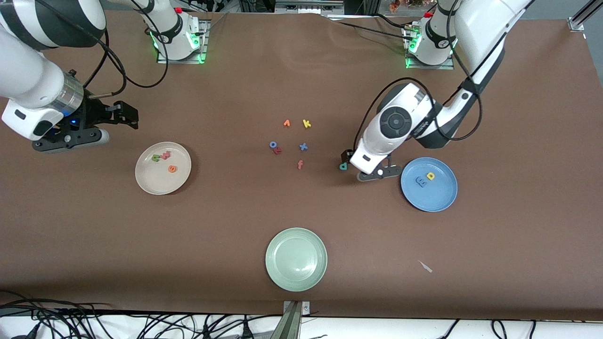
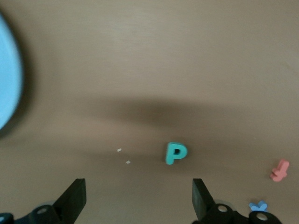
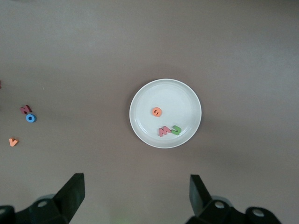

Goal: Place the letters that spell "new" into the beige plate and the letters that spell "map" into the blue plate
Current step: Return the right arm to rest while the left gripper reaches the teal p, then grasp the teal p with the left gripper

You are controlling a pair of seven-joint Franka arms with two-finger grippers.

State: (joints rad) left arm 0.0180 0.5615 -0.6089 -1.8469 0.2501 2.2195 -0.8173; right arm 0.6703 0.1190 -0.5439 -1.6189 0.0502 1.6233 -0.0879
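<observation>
The left end effector (image 1: 346, 157) hangs low over the table (image 1: 301, 212), its fingers spread wide and holding nothing. The teal p (image 1: 343, 165) lies flat on the table just beside those fingertips, between the loose letters in the middle of the table and the blue plate (image 1: 440, 200). In the left wrist view the p (image 2: 175, 153) sits ahead of the gap between the two dark fingers (image 2: 74, 198).

The blue plate holds the blue m (image 1: 420, 181) and the yellow a (image 1: 430, 176), touching each other at about ten o'clock from the plate's centre.

The right end effector (image 1: 129, 115) is up in the air over the bare table near the beige plate (image 1: 150, 183), at about eleven o'clock from it, with fingers wide apart and empty. In that plate lie the green n (image 1: 155, 157), the pinkish-red w (image 1: 165, 154) and the orange e (image 1: 172, 168); n and w touch, the e lies slightly apart.

In the middle of the table lie a yellow k (image 1: 306, 123), a blue x (image 1: 303, 147), a blue o (image 1: 272, 145), a red r (image 1: 278, 150) and a pinkish-red f (image 1: 300, 164). A pale green plate (image 1: 296, 278) sits nearest the front camera.
</observation>
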